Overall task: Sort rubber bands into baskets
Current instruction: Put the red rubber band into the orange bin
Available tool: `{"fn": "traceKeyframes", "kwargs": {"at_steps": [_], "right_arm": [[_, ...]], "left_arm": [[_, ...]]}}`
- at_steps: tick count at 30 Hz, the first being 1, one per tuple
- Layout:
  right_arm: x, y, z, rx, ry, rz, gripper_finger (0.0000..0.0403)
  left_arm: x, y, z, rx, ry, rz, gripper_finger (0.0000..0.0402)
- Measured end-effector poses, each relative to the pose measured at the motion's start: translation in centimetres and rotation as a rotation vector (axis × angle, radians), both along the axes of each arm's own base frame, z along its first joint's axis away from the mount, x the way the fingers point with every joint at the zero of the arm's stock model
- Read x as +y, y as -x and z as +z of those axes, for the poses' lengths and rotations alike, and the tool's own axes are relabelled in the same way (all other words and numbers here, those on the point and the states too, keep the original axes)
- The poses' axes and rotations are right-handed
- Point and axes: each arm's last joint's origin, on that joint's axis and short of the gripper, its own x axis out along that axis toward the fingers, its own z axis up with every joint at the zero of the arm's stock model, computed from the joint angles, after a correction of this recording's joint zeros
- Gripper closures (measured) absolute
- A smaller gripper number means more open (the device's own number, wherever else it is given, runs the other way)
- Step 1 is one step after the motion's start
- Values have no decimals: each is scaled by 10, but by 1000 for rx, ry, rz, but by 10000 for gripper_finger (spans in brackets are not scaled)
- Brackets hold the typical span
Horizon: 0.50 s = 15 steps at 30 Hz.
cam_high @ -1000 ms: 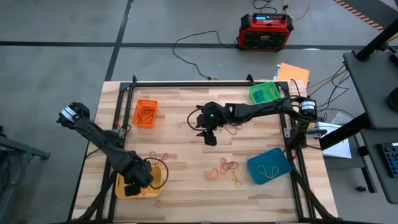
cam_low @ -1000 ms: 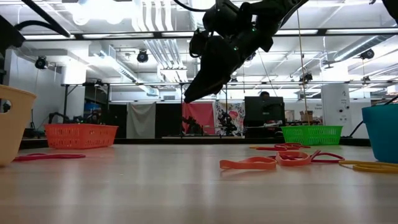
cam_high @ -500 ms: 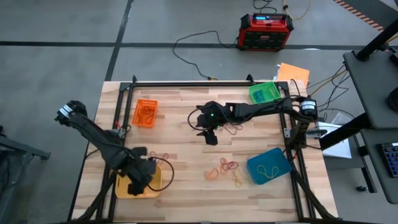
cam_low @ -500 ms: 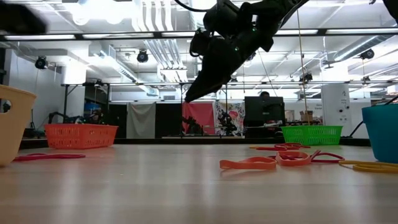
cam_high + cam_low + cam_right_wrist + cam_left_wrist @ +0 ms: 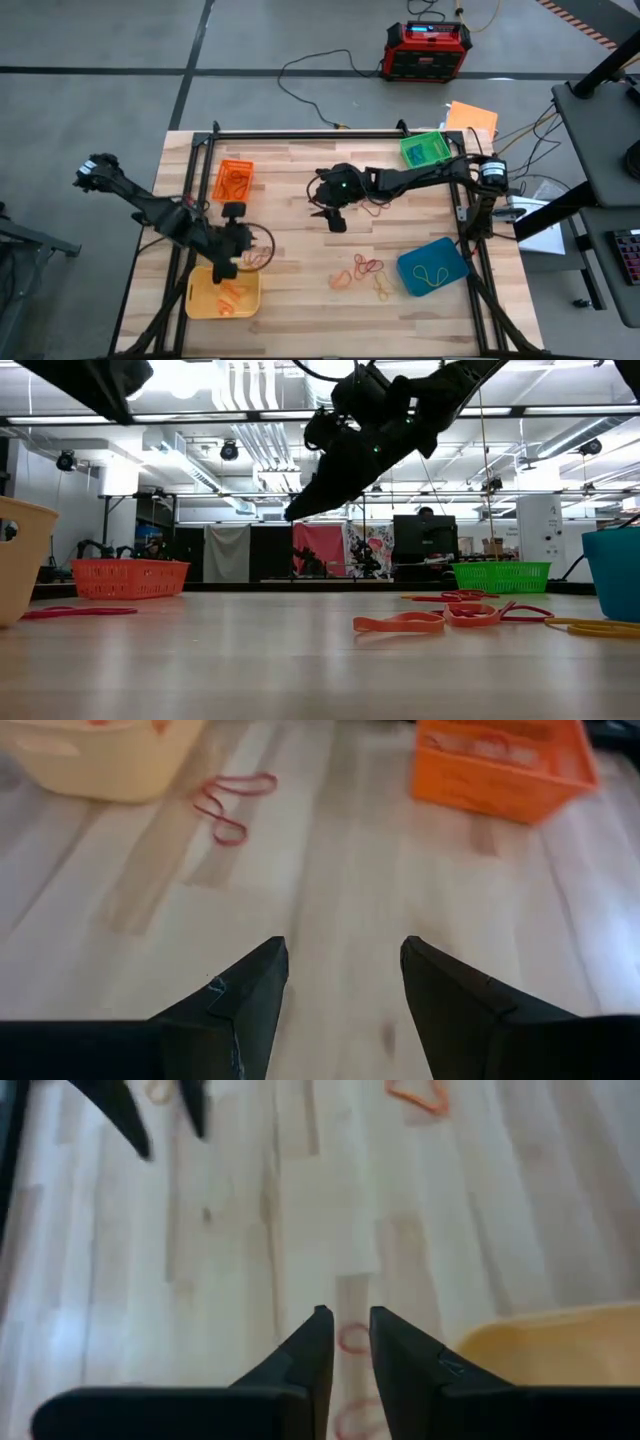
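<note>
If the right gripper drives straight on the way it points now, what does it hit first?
Probably bare table: the open right gripper tilts down at the wood. The red rubber bands lie off to one side, the orange basket to the other; depth is uncertain.

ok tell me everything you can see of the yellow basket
The yellow basket is a rectangular tray that looks like plastic, sitting upright on the wooden table at its near left corner. A few orange rubber bands lie inside. The left arm passes over its upper edge, with the left claw beyond it above the table. The low view shows a slot in its wall.
</note>
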Motion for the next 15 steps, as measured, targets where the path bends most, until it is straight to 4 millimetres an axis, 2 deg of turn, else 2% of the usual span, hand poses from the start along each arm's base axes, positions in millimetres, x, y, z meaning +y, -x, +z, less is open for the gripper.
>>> {"fn": "traceKeyframes", "kwargs": {"at_steps": [3, 7, 11, 15], "right_arm": [[9, -11, -10, -31, -17, 33, 211], [22, -33, -18, -51, -25, 67, 211], [34, -56, -31, -64, -26, 95, 211], [44, -76, -40, -74, -40, 110, 211]], "left_arm": [[14, 5, -9, -58, -25, 36, 359], [32, 15, -16, -134, -164, 173, 362], [44, 24, -14, -245, -353, 320, 362], [49, 32, -7, -296, -391, 355, 362]]}}
